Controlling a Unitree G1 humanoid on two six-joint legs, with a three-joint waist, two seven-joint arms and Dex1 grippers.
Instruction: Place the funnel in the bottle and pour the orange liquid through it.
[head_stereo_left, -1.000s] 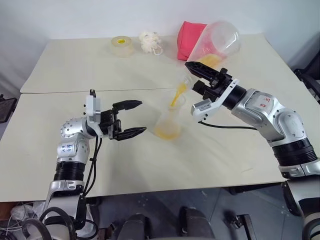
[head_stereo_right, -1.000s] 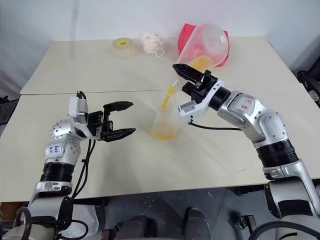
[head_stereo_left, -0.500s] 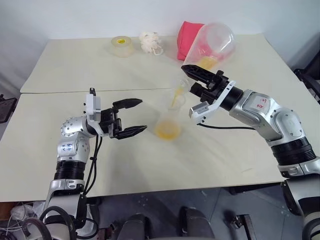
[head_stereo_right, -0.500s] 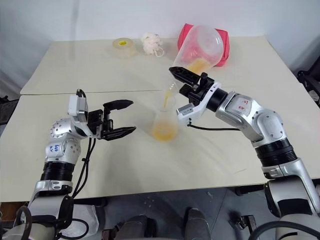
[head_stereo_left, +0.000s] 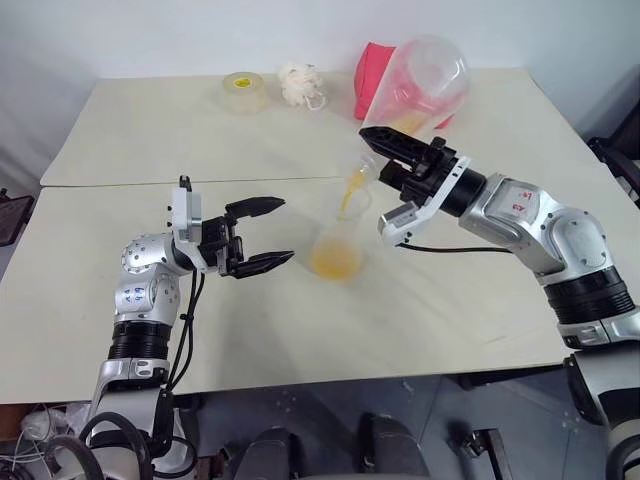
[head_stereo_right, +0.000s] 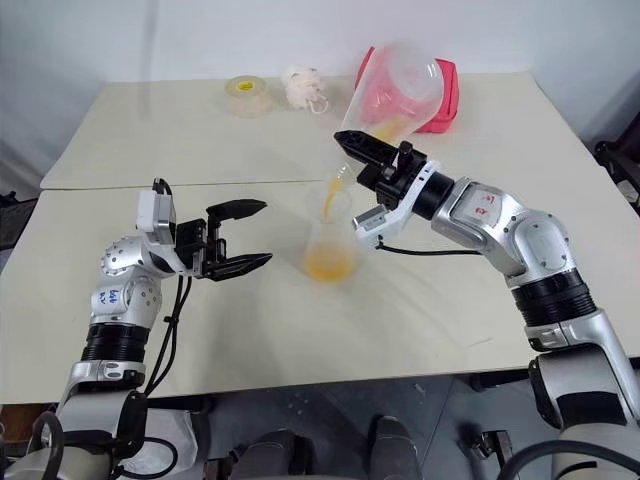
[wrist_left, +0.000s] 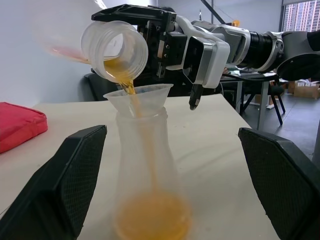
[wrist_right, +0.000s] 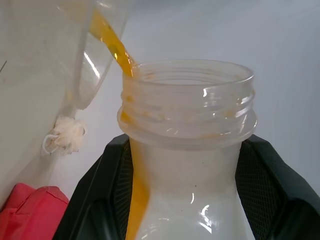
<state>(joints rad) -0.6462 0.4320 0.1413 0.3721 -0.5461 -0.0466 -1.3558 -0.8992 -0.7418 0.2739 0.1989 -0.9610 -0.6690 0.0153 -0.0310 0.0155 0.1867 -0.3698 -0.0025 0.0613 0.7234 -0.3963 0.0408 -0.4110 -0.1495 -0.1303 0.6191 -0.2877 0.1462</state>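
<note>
- Near the middle of the surface (head_stereo_left: 250, 330) stood the bottle (head_stereo_left: 338, 245), funnel (wrist_left: 138, 97) seated in its neck, orange liquid (wrist_left: 151, 217) pooling inside.
- Right fingers (head_stereo_left: 392, 150) clamped the tilted flask (head_stereo_left: 425, 88); steeper tipping risked overflowing the funnel.
- Left fingers (head_stereo_left: 262, 236) gaped wide beside the bottle, gripping nothing; a nudge could topple it.

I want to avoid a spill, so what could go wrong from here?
1. The bottle stands free: the open left hand is beside it, not holding it, so a nudge on the funnel might tip it.
2. The right hand holds the flask steeply tilted; if the orange liquid comes faster, it could miss the funnel's rim.
</note>
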